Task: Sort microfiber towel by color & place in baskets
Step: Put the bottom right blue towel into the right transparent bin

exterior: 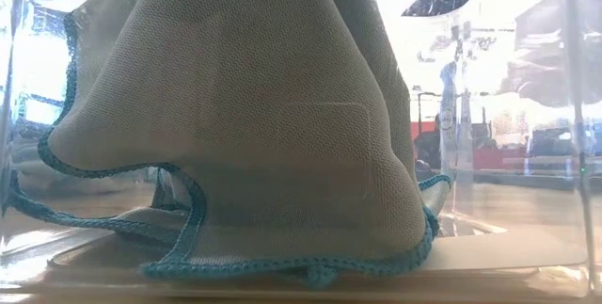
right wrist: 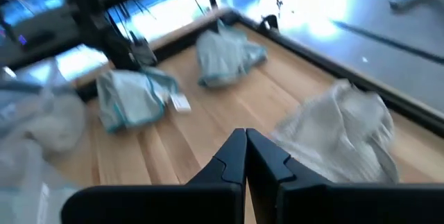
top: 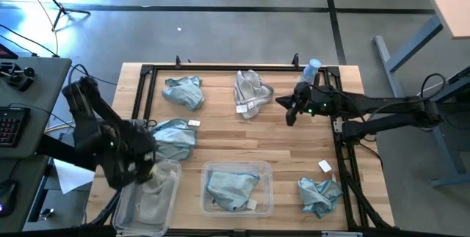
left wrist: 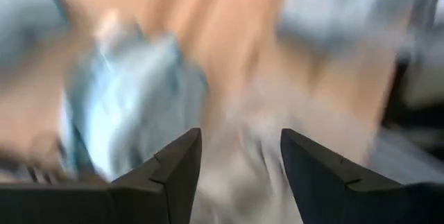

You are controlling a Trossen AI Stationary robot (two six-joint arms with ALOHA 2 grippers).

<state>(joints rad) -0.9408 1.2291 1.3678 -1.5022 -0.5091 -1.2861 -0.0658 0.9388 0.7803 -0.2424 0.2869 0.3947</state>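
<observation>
1. The left gripper (top: 147,171) hangs over the near-left part of the counter (top: 279,145), just above the narrower basket (top: 125,211); its jaws stand apart with nothing between them, as the left wrist view shows.
2. Under it, a grey-beige towel (top: 156,193) lies inside that narrower basket — the left wrist view is too blurred to tell more.
3. The wider basket (top: 209,171) sits near the middle of the front edge and holds a teal-blue towel (top: 233,187) with a small white tag; in the low view this towel (exterior: 254,125) fills most of the picture, pressed against the clear wall, its edge stitched in teal.
4. Loose on the counter: a teal-blue towel (top: 176,140) just beside the left gripper, another teal-blue one (top: 183,90) at the far left, a grey-beige towel (top: 251,92) at the far middle, and a crumpled teal-blue one (top: 319,195) at the near-right corner.
5. The right gripper (top: 290,112) waits above the far-right part of the counter, near the grey-beige towel but apart from it — its jaws are closed tight on nothing, seen plainly in the right wrist view (right wrist: 246,148).
6. A pale blue bottle (top: 311,70) stands at the far-right corner, behind the right arm.
</observation>
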